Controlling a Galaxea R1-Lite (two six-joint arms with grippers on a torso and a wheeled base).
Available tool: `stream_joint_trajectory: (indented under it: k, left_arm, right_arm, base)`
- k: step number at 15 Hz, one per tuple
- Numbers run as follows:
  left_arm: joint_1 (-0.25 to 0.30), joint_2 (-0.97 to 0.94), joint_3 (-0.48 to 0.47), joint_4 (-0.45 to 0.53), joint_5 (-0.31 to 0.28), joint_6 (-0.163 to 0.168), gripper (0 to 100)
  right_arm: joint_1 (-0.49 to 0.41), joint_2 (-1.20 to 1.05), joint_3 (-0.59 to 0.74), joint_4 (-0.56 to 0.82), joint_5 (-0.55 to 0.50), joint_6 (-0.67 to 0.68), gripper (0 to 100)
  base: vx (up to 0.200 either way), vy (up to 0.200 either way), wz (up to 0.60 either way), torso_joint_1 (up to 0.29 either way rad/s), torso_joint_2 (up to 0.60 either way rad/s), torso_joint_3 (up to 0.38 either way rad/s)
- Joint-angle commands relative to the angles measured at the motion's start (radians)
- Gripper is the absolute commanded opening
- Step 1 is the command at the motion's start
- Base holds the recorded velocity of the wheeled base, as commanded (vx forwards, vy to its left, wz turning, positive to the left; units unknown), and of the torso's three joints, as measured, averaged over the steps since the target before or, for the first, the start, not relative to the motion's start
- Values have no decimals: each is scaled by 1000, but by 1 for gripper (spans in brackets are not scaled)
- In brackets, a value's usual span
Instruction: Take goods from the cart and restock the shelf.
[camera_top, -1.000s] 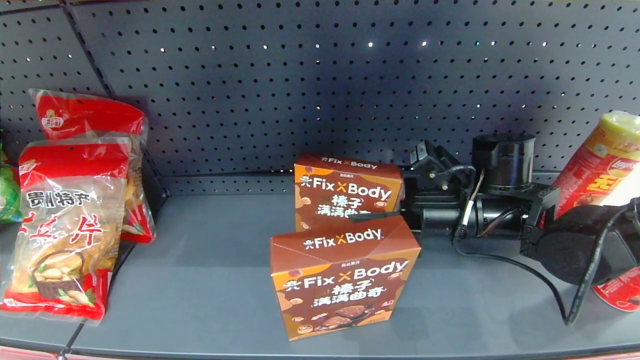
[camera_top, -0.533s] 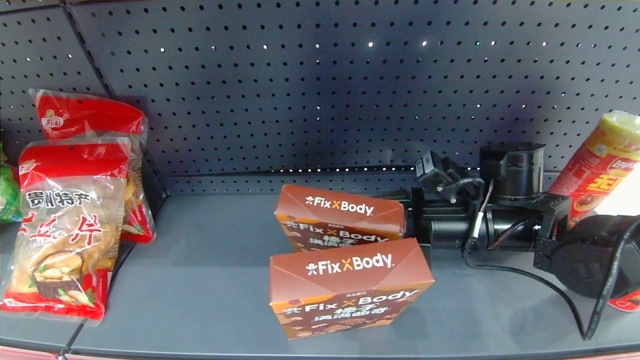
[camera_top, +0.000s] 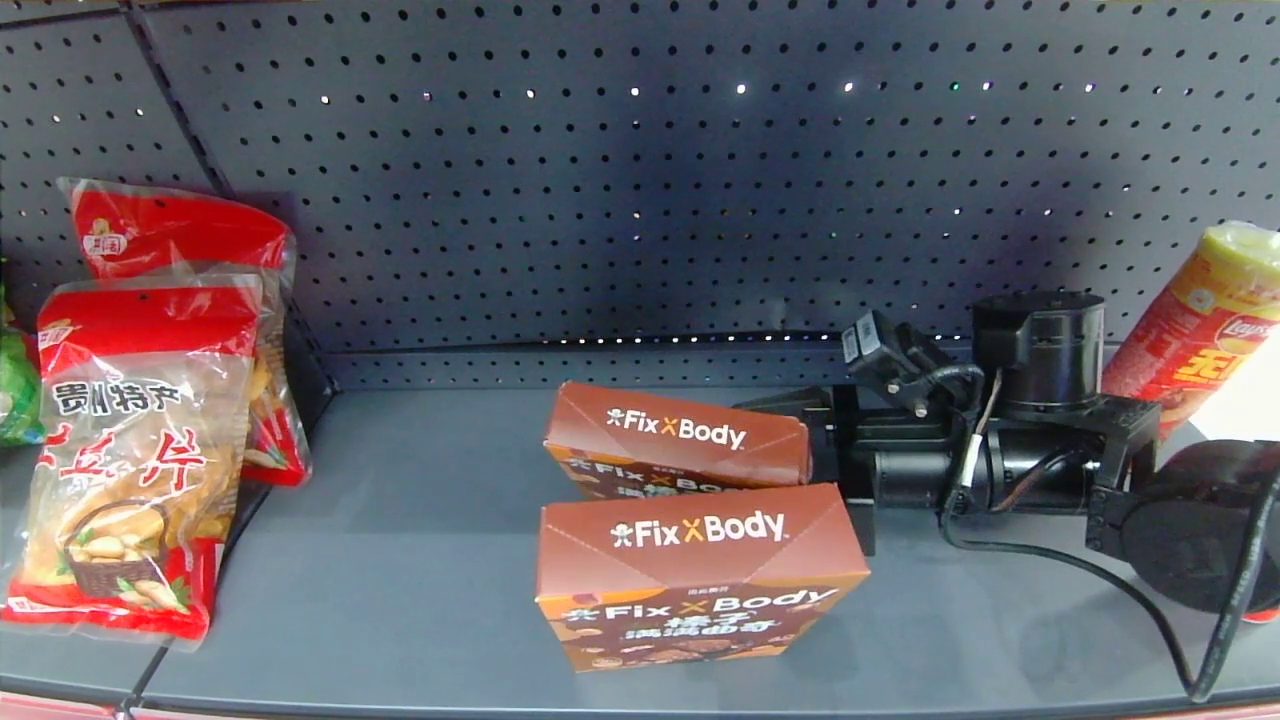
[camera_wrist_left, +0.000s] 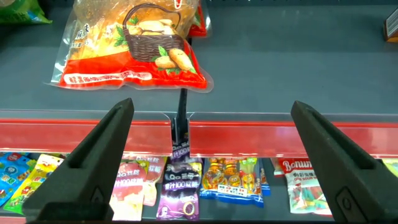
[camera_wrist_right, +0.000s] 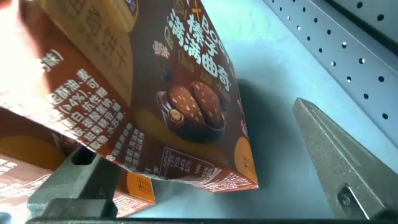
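Your right gripper (camera_top: 815, 460), centre-right, straddles the rear box (camera_top: 680, 440), jaws parted and slack around it. The box lies tipped forward on the shelf (camera_top: 420, 560) behind the front box (camera_top: 700, 570), likely to queue stock. Your left gripper (camera_wrist_left: 212, 106) gapes wide, empty.

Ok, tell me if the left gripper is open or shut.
Open: the left gripper's fingers stand wide apart in its wrist view, nothing held between them; the red shelf edge shows through the gap.
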Motion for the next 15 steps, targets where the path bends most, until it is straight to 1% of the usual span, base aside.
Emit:
stream_joint_trajectory:
  k: [1,11,15]
  left_arm:
    - [0,0,0,0,1,0,100]
    - [0,0,0,0,1,0,100]
    - [0,0,0,0,1,0,100]
  right_arm:
    - [-2,5,-5,-2,-2,1,100]
    - [-19,83,-83,-2,-11,3,100]
    - [-19,89,-85,-2,-6,3,100]
  base:
    - [0,0,0,0,0,0]
    - [0,0,0,0,0,0]
    - [0,0,0,0,0,0]
